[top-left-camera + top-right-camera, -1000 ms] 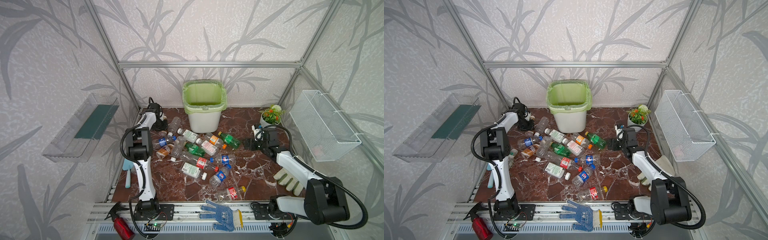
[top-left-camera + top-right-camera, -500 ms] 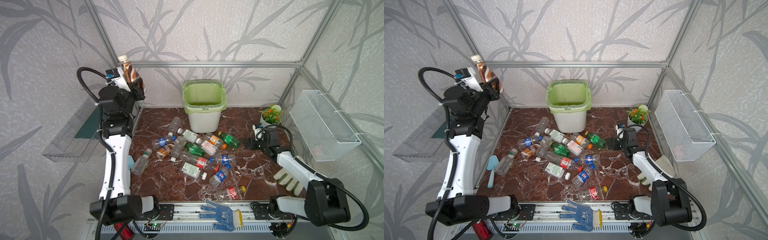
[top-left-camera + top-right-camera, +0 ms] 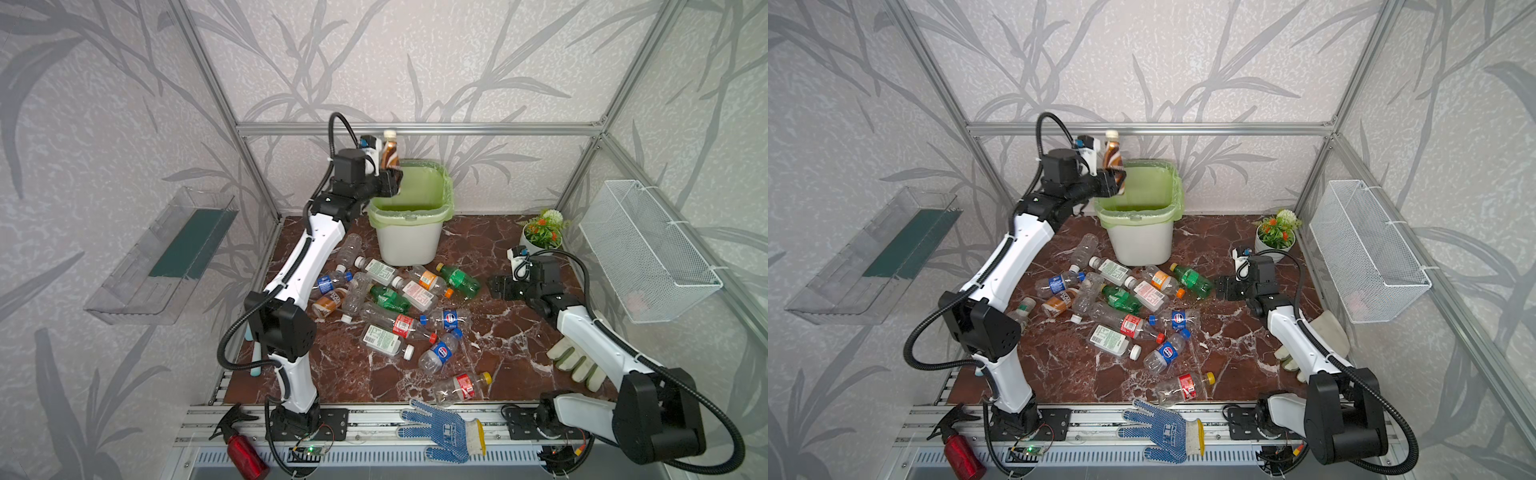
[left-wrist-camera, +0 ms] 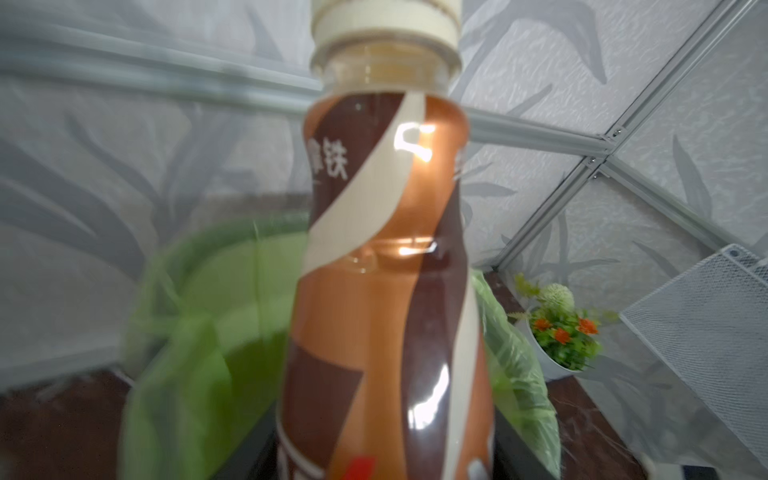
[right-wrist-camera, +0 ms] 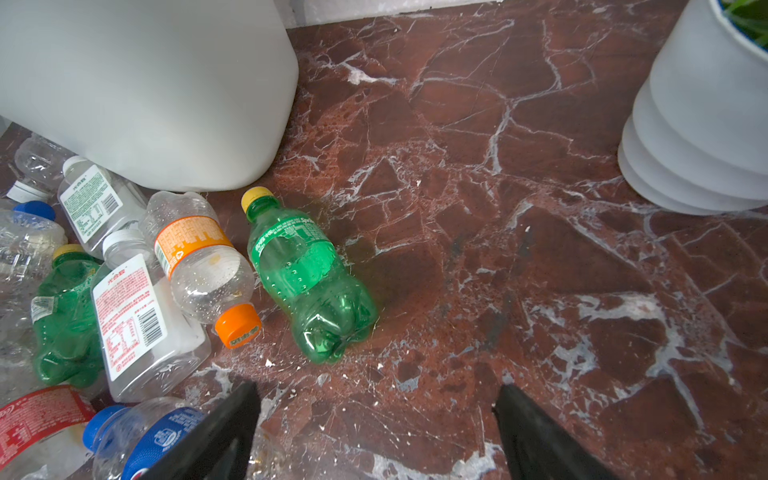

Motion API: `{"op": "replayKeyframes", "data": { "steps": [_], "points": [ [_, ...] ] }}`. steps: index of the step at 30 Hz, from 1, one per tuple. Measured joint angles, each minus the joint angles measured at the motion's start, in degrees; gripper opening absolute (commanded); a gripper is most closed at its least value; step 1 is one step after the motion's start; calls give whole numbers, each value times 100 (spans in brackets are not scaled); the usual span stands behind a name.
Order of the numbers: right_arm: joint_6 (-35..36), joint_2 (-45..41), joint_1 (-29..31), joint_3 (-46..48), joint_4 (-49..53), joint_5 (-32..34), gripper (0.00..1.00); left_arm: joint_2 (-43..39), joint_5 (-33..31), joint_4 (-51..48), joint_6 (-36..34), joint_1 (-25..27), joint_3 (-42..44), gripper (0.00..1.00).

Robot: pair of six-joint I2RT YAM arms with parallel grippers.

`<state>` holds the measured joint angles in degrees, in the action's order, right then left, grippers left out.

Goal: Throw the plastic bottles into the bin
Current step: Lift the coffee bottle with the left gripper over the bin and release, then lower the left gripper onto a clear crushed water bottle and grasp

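Raised left gripper (image 3: 392,181) holds brown bottle (image 3: 390,154) upright over bin (image 3: 409,246); right gripper (image 5: 377,390) gapes low.

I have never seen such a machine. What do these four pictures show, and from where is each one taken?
Two white robot arms stand at the front of a walled cell. Two pictures look down from above, nearly alike; the other two come from a camera on each arm's wrist. Many plastic bottles lie on the brown marble floor before a white bin with a green bag. The left gripper holds a brown bottle upright over the bin's rim. The right gripper is open and empty, low near a green bottle.
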<state>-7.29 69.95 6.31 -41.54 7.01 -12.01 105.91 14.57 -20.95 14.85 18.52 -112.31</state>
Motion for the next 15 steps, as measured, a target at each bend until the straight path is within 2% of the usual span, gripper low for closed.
{"op": "replayKeyframes", "data": {
  "steps": [3, 12, 15],
  "points": [
    [-42, -243, 0, 0, 74, 48, 91, -610, -225, 101, -9, 22, 772, 98],
    [-262, -179, 0, 0, 107, 31, 91, -3735, -1187, 1259, -435, -31, 2277, 99],
    [-332, -109, 0, 0, 107, -7, 91, -4124, -1484, 1381, -529, -168, 2881, 99]
  ]
}}
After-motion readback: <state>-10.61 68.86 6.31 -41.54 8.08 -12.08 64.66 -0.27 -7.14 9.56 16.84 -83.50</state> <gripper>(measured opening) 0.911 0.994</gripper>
